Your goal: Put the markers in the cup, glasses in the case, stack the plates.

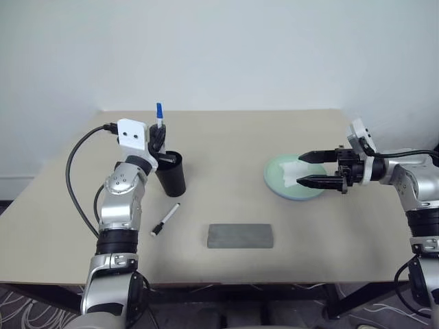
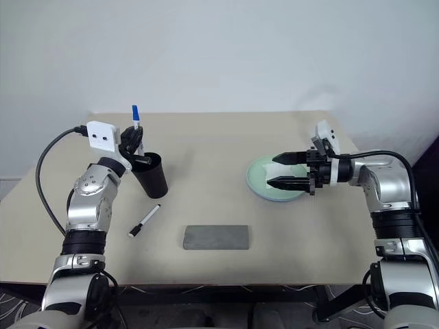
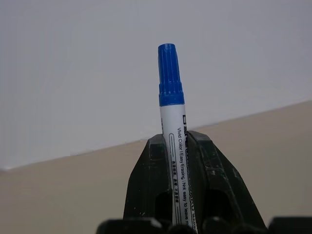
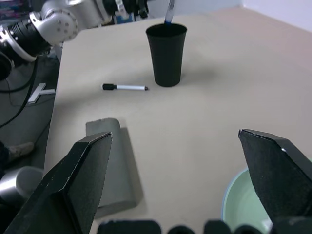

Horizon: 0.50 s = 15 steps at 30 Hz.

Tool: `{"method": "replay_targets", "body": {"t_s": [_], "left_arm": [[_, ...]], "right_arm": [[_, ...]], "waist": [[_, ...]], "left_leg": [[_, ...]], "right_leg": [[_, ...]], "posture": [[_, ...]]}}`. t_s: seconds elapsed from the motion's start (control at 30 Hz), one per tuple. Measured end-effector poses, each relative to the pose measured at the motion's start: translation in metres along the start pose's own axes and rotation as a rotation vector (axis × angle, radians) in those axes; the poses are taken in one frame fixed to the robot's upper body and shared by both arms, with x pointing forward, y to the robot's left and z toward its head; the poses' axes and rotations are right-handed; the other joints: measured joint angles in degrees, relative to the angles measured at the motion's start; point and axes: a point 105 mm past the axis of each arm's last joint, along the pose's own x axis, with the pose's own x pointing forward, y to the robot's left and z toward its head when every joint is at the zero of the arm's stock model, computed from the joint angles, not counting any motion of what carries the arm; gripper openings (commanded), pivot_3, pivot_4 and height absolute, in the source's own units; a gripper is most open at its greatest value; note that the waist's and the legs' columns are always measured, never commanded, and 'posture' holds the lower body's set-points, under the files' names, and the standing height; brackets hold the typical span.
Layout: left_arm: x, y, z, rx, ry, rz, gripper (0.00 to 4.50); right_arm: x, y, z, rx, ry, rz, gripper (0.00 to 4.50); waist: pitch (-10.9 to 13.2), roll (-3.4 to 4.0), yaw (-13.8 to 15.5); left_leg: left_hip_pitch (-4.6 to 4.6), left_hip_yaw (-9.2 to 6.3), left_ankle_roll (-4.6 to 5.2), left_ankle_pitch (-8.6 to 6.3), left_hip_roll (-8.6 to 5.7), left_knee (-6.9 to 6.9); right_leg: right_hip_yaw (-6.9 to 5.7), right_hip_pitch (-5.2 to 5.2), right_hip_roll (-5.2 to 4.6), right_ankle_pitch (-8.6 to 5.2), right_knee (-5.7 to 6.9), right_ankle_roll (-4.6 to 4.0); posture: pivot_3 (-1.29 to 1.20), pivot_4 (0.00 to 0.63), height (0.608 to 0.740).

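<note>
Now, from my head, my left pincer [image 1: 159,139] grips the blue-capped marker [image 1: 159,115] upright above the black cup [image 1: 171,174]; the black-capped marker [image 1: 165,219] and grey case [image 1: 240,236] lie on the tabletop [image 1: 226,147]. My left wrist shows both fingers [image 3: 146,185] clamping that marker. My right wrist shows my right pincer [image 4: 185,175] spread wide and empty, over the mint plate [image 4: 239,200]

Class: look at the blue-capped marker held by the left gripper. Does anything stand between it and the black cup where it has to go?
Nothing visible does. The left gripper holds the blue-capped marker upright right over the open mouth of the black cup.
</note>
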Motion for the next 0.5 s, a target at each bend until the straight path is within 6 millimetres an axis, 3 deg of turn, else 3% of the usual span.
{"method": "replay_targets", "body": {"t_s": [0.13,0.5], "left_arm": [[-0.004,-0.004,-0.010,-0.013,0.018,-0.002,0.10],[-0.010,-0.008,-0.015,0.021,0.001,-0.010,0.10]], "right_arm": [[0.000,0.001,0.003,0.005,-0.019,0.008,4.50],[-0.002,0.006,0.017,-0.029,-0.076,0.025,4.50]], "waist": [[0.0,0.00,0.0],[0.0,0.00,0.0]], "left_leg": [[-0.02,-0.01,0.00,0.00,0.01,0.00],[-0.03,0.00,0.00,0.00,0.02,-0.01]], "right_leg": [[-0.01,-0.02,0.00,0.00,0.00,0.00],[-0.02,-0.02,-0.02,0.00,-0.01,0.00]], "posture": [[0.00,0.000,0.735],[0.00,0.000,0.735]]}}
